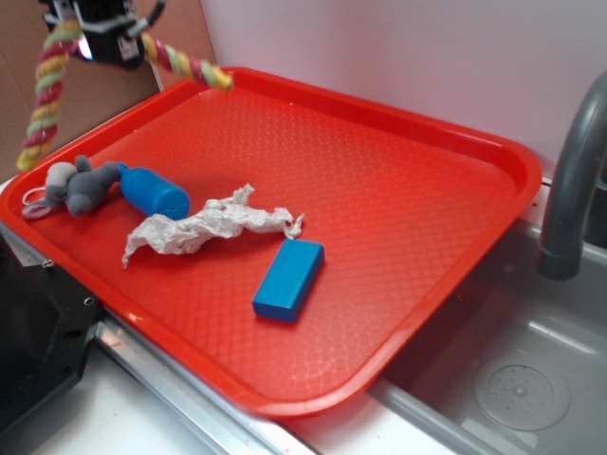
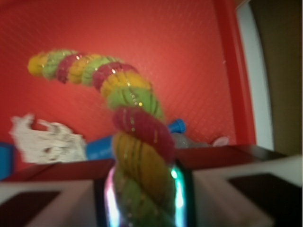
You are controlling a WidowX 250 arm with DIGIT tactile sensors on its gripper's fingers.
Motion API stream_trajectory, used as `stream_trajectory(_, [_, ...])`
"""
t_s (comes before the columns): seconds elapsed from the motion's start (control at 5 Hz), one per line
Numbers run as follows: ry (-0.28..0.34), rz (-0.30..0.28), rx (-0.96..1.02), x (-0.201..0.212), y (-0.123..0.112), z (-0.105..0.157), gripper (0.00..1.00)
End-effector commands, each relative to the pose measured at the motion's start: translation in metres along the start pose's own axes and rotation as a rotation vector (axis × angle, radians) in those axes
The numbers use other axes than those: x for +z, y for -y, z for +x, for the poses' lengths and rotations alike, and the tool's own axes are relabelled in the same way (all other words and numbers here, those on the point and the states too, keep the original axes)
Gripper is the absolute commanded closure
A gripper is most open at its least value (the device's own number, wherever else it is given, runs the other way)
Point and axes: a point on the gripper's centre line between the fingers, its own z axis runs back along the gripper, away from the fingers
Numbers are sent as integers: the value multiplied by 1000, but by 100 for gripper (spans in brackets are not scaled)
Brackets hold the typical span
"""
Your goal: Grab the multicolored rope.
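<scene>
The pincer [image 1: 106,43] sits high at the upper left of the exterior view, above the far-left corner of the red tray [image 1: 398,275], and it is closed on the multicolored rope [image 1: 49,95]. The wrist view shows the rope [image 2: 137,161] pinched between the two fingers, which press it in on both sides.

The rope is off the tray and hangs in the air. The hold is near its middle (a sensible place, since the two ends roughly balance). One end droops down the left side towards the tray's edge; the other runs out to the right and slightly downward, ending over the tray's back rim. So its long axis bends at the grip like a lopsided arch.

It looks soft and light: thick twisted fabric that sags under its own weight. The ridged twist should keep it from slipping, and it seems unlikely to be harmed by squeezing.

Below on the tray lie a grey plush toy [image 1: 81,187], a blue cylinder [image 1: 155,192] beside it, crumpled white paper [image 1: 204,227] and a blue block [image 1: 288,279], all well apart from the rope.
</scene>
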Motion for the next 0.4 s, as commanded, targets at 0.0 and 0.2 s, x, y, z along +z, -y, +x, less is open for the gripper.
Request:
stream_trajectory(0.0, [158, 45, -62, 78, 21, 15, 100])
stream_trajectory(0.2, [165, 79, -150, 82, 39, 25, 100])
